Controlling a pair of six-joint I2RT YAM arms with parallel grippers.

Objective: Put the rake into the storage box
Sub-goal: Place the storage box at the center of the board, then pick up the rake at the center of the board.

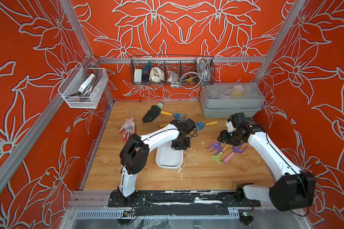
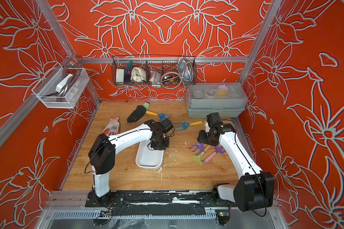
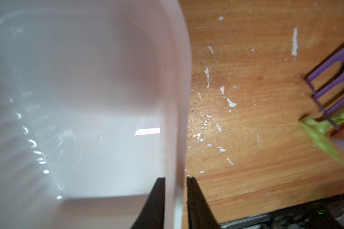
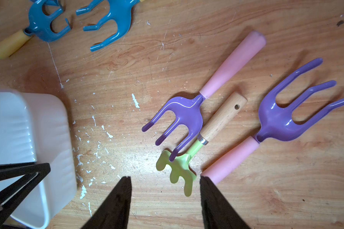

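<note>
The storage box (image 1: 168, 160) is a shallow white tub lying empty mid-table. My left gripper (image 1: 180, 146) points down at its far end, and its fingers stand slightly apart astride the box wall (image 3: 177, 79), one inside and one outside. Right of the box lie two purple rakes with pink handles (image 4: 181, 117) (image 4: 280, 119) and a green rake with a wooden handle (image 4: 179, 170), partly overlapping. My right gripper (image 4: 164, 177) hovers open just above them, holding nothing. Three blue rakes with yellow handles (image 1: 179, 117) (image 1: 200, 125) lie farther back.
A black glove (image 1: 152, 114) and a white-orange glove (image 1: 127, 127) lie at the back left. A grey case with a clear lid (image 1: 229, 101) fills the back right corner. Wire baskets (image 1: 172, 72) (image 1: 83, 87) hang on the walls. White flakes litter the wood by the box.
</note>
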